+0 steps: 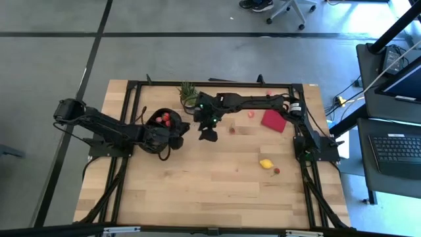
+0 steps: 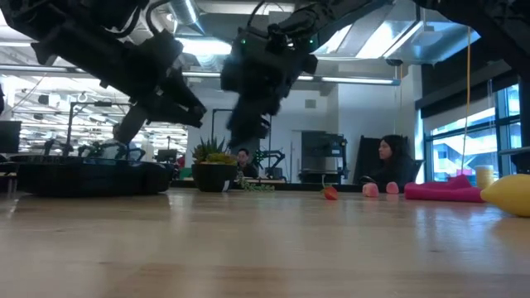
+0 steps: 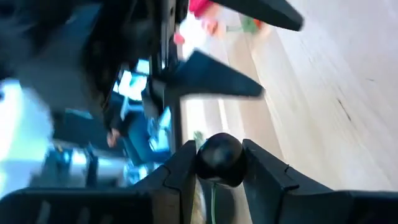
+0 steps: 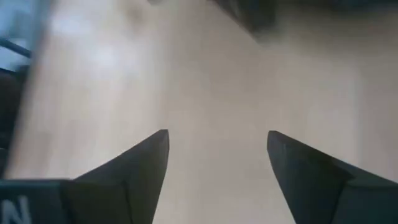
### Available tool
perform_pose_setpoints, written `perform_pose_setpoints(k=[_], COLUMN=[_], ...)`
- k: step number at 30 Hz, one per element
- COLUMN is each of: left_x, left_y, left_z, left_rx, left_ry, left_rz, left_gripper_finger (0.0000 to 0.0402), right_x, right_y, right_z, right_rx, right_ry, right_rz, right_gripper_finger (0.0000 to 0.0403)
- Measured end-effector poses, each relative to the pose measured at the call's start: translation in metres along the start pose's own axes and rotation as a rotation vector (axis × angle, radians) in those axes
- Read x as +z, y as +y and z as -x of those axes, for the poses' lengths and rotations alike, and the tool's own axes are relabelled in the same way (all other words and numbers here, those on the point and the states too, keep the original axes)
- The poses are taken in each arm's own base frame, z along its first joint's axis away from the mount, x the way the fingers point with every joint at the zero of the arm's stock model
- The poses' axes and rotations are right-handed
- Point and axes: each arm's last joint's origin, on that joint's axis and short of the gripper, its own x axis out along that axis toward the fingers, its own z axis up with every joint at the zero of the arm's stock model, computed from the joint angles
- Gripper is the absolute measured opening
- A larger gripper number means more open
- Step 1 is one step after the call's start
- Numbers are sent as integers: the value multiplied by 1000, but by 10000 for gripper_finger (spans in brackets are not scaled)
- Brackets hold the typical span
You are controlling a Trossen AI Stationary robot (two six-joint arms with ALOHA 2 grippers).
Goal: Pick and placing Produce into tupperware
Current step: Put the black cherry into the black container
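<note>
On the wooden surface, left of centre, lies the black tupperware, already holding several red strawberries. The left gripper sits at the container's near edge; its wrist view shows the jaws clenched on a small dark berry with a thin green stem hanging below it. The right gripper hovers just beside the tupperware toward the centre of the surface — its jaws stand apart and released, nothing between them but bare wood.

Remaining produce is scattered on the right half: a yellow lemon with a small red berry just beside it near the front, and a pinkish piece next to the flat red square toward the back. A small potted plant stands at the back edge, near the container.

In the low view the tupperware appears at left, the potted plant beside it, and the lemon at far right — two seated persons are visible in the room beyond.
</note>
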Motion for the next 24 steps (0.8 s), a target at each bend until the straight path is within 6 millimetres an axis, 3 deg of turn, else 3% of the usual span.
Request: perform_pose_setpoints(k=[7, 15, 21, 24], left_x=[2, 14, -3, -12], left_y=[0, 31, 34, 27], left_z=[9, 36, 53, 54], left_rx=[-36, -307, -397, -410], left_ry=[226, 550, 895, 983], left_rz=[180, 698, 900, 940], left_gripper_finger=[98, 98, 102, 106], right_x=[-8, -8, -8, -8], right_y=[-5, -5, -6, -6], right_z=[1, 1, 0, 0], right_rx=[-158, -160, -161, -160], right_ry=[86, 87, 89, 89], right_rz=[7, 29, 30, 31], right_gripper_finger=[281, 282, 282, 282])
